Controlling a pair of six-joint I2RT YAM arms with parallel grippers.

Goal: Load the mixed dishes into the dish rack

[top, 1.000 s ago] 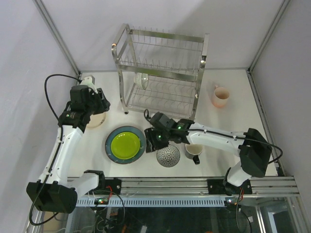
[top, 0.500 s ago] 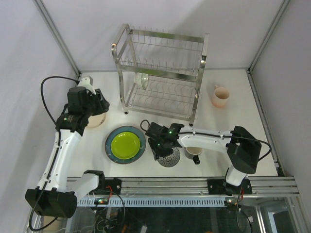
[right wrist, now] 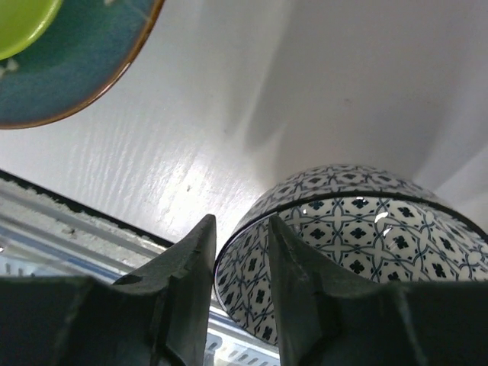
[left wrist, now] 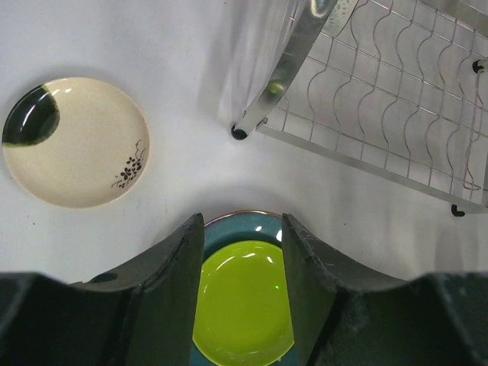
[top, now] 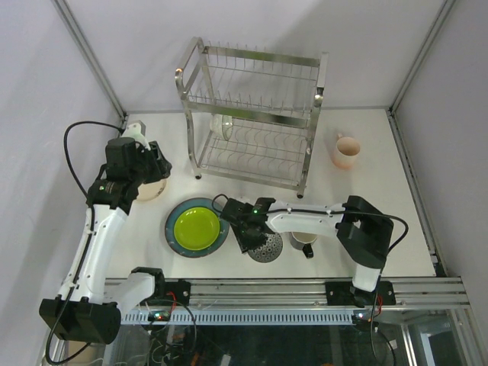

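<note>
Currently the black-and-white patterned bowl [top: 267, 245] sits on the table in front of the dish rack [top: 259, 55], on the arms' side of it and well apart from its front rail, about level with the rack's middle. The right gripper [top: 245, 232] is at the bowl's rim on the side away from the cream dark-handled mug [top: 303, 239], which stands just beside the bowl, in front of the rack's right front post. In the right wrist view the gripper [right wrist: 240, 225] has its jaws only narrowly parted, and the rim of the bowl [right wrist: 358, 229] runs up through the gap: one finger outside the wall, one over the inside. Whether the pads actually press the rim cannot be told. The bowl stands upright with its mouth up; being round, it shows no long axis. The large blue-grey plate [right wrist: 69, 69] lies in front of the rack's left front corner with the lime-green plate [top: 197, 226] on it. The left gripper [left wrist: 242, 229] hangs above the table left of the rack, jaws partly open and holding nothing, the cream black-marked plate [left wrist: 76, 145] below it.
</note>
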